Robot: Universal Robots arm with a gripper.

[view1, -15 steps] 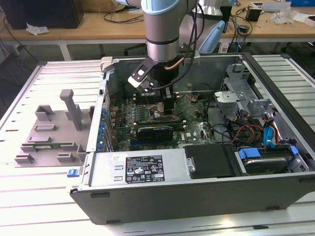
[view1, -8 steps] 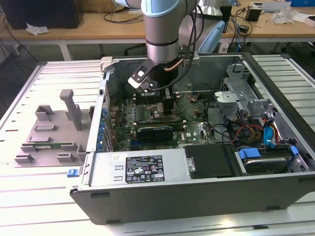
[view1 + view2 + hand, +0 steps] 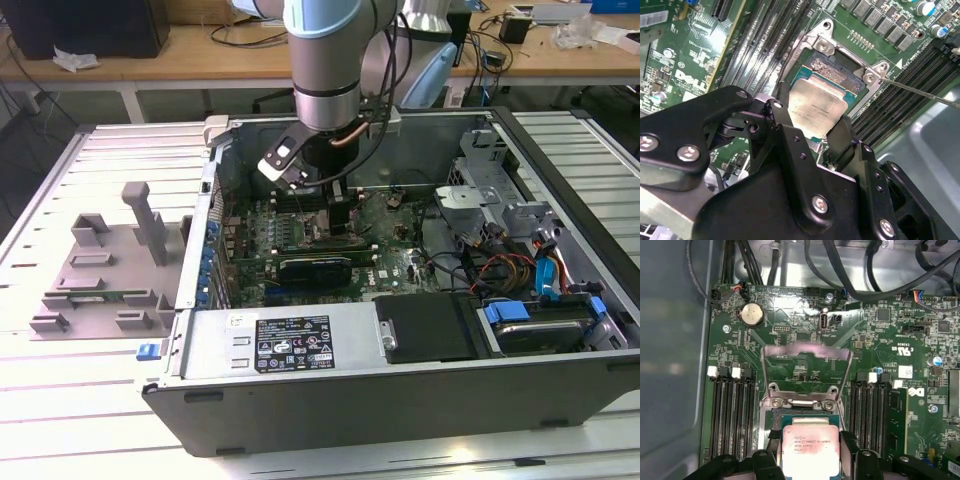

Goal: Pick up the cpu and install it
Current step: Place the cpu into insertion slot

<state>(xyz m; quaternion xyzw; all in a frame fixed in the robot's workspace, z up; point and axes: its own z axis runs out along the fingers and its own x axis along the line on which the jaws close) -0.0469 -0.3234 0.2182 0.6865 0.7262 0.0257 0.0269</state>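
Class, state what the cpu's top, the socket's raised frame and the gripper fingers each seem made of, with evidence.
The cpu: top looks like silver-grey metal with a dull sheen; its rim is green, probably circuit board. The raised frame: bare metal, it glares brightly. The gripper fingers: matte black with screws, metal or hard plastic, cannot tell.

One cpu and one pincer are counted. One coin battery and one socket frame are seen on one motherboard.

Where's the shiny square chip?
In the second wrist view, the silver square chip is held by the black end effector just over the metal socket frame.
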